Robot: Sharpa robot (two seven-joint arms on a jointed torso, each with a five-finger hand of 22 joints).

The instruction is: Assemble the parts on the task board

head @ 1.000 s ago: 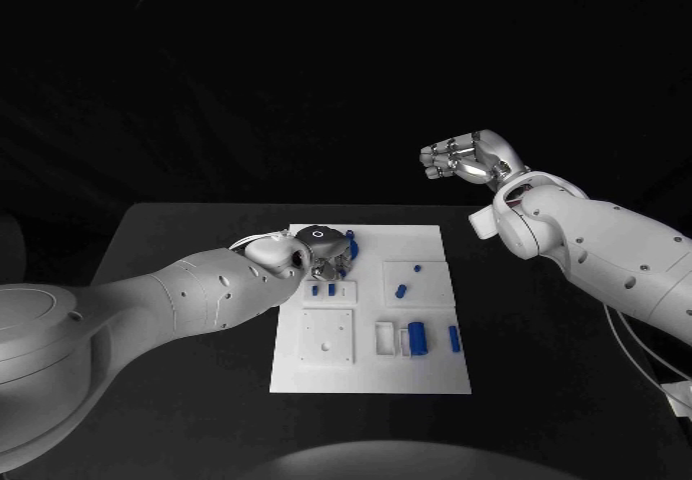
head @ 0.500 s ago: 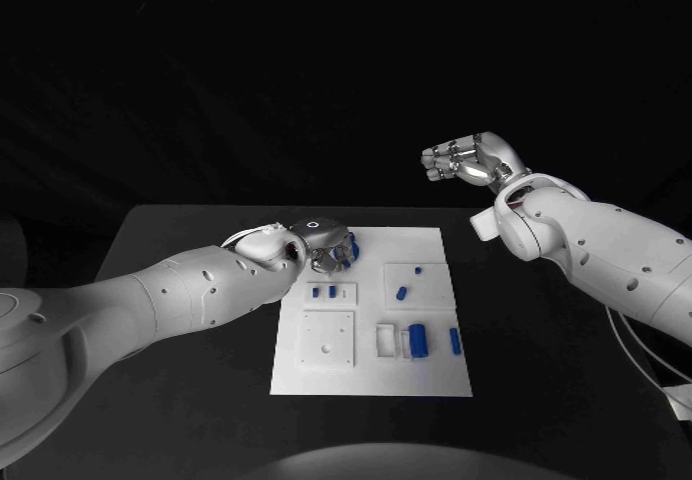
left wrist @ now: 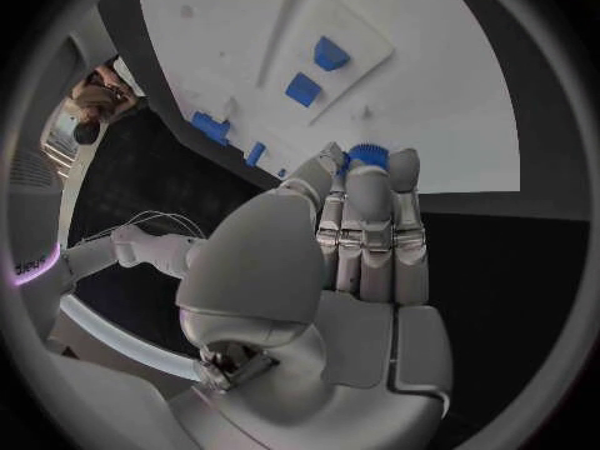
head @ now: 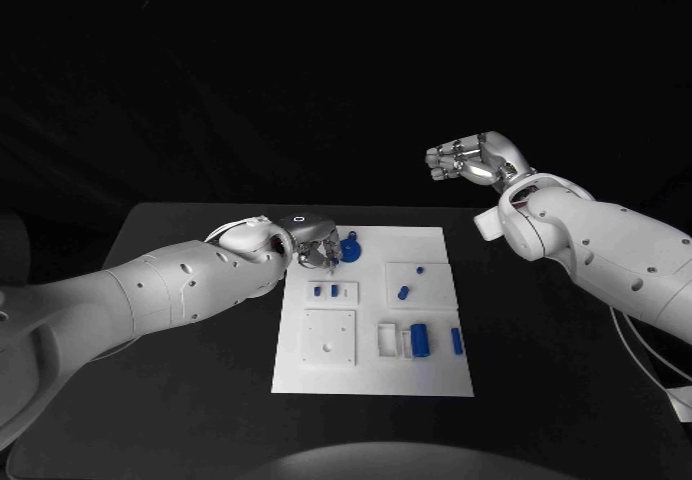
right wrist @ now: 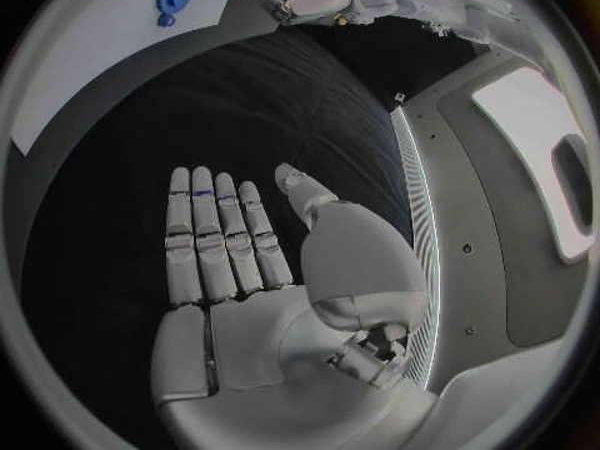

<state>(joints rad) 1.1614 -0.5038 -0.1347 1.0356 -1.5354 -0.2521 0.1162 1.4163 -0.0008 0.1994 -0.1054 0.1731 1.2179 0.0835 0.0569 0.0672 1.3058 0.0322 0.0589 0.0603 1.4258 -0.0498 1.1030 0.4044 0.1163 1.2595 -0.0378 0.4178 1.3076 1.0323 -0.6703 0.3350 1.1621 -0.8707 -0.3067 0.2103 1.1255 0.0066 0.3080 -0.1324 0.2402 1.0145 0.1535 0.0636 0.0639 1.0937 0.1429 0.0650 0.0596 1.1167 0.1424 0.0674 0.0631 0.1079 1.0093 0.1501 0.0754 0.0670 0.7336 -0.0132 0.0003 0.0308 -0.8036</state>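
**Assembly status: early, most parts still loose**

Landmark = task board [head: 433, 375].

- Left hand [head: 315, 246] sits at the board's far-left corner, right beside a round blue part [head: 348, 243] lying flat there. Left wrist view: fingers [left wrist: 371, 232] bent and close together, tips reaching toward that part [left wrist: 366, 154]. Touching or just short of it: can't tell. Something is most likely held, so I read the hand as still closed.
- Right hand [head: 470, 158] is raised well off the board, beyond its far-right corner. Right wrist view shows palm flat, fingers [right wrist: 215, 238] extended, empty (head view makes it look curled, the wrist view is clearer).
- Elsewhere on the board: two small blue pieces [head: 329, 291] in the left-middle recess, two more [head: 411, 281] on the right-middle plate, a long blue block [head: 418, 339] and a thin blue bar [head: 456, 341] toward the near-right. A white square plate [head: 327, 337] at near-left looks unpopulated.

Judgement: some pieces may be seated, but which are finished isn't readable. The round part isn't placed yet; it looks like the current work item, with most of the job left.
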